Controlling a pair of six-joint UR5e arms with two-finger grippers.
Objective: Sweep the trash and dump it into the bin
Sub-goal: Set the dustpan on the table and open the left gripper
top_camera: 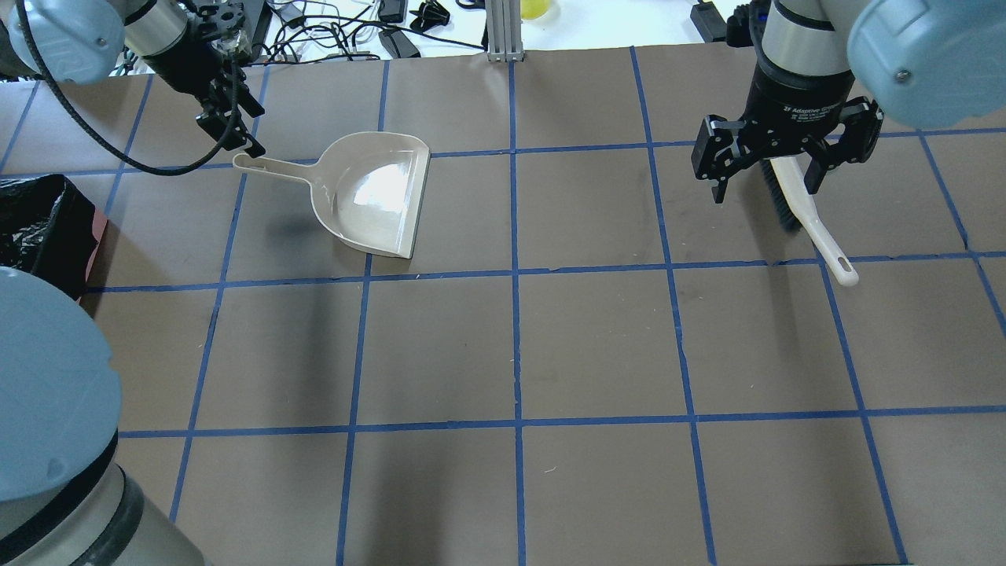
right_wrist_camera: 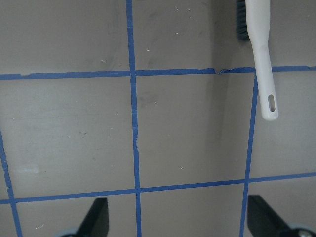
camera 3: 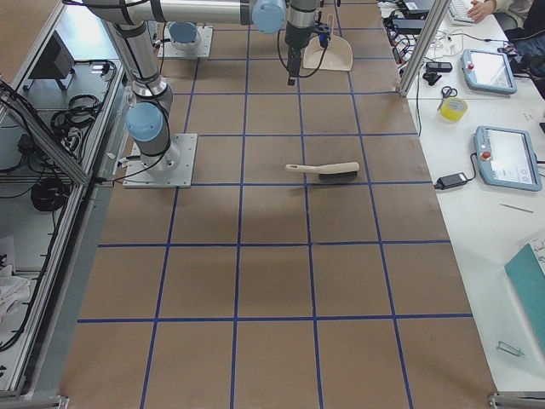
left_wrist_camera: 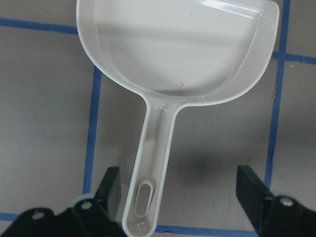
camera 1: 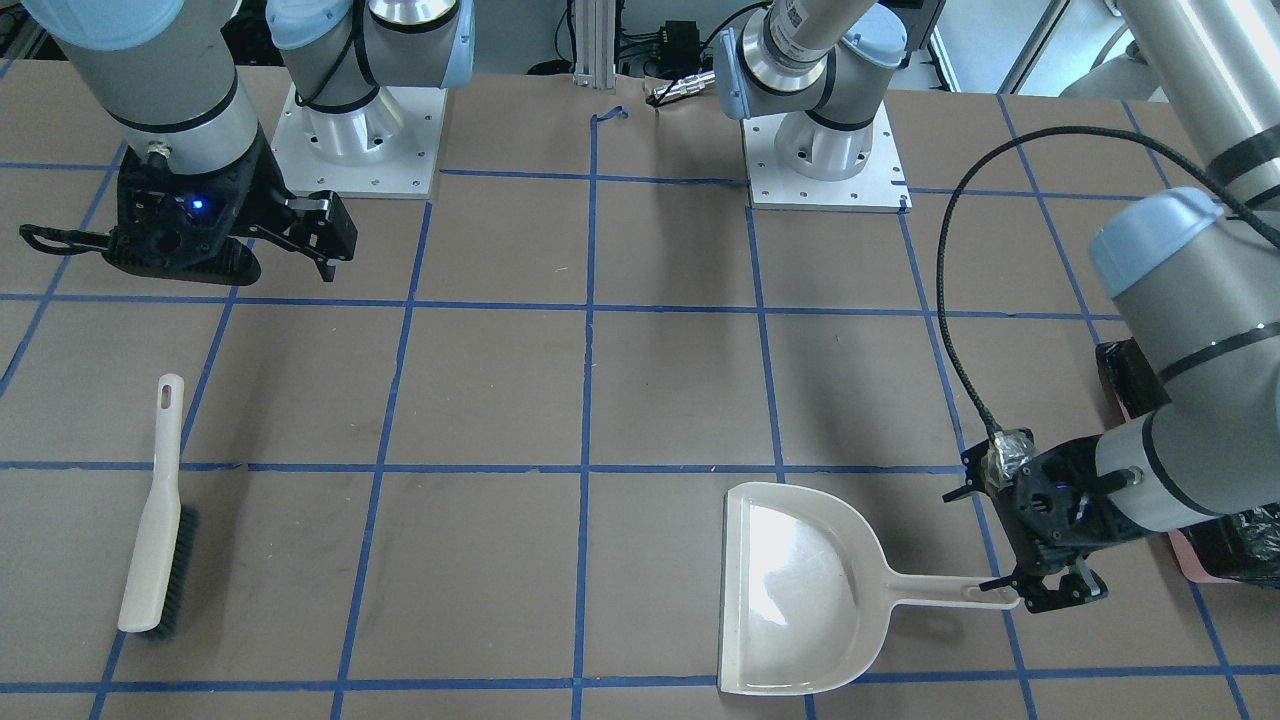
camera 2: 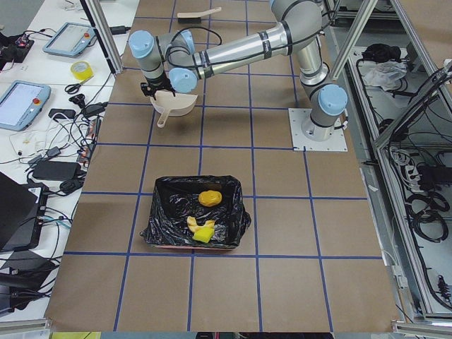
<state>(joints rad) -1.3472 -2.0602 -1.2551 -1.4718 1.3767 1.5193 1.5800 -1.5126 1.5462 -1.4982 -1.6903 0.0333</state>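
The trash lies in the bin [camera 2: 164,205], a pink box lined with a black bag: an orange-yellow lump [camera 2: 210,198], a yellow wedge [camera 2: 205,234] and a pale crescent [camera 2: 191,224]. The bin also shows at the table's left end [top_camera: 39,220]. The beige dustpan [top_camera: 369,192] lies empty on the table. My left gripper [left_wrist_camera: 180,197] is open, its fingers above the dustpan's handle end [left_wrist_camera: 145,197] without touching it; it also shows in the front view [camera 1: 1045,590]. My right gripper [top_camera: 766,177] is open and empty, raised above the table.
A white brush [top_camera: 809,220] with dark bristles lies on the table at my right, also in the front view [camera 1: 155,520] and the right wrist view [right_wrist_camera: 261,54]. Blue tape lines grid the brown table. The arm bases [camera 1: 360,140] stand at the robot's edge.
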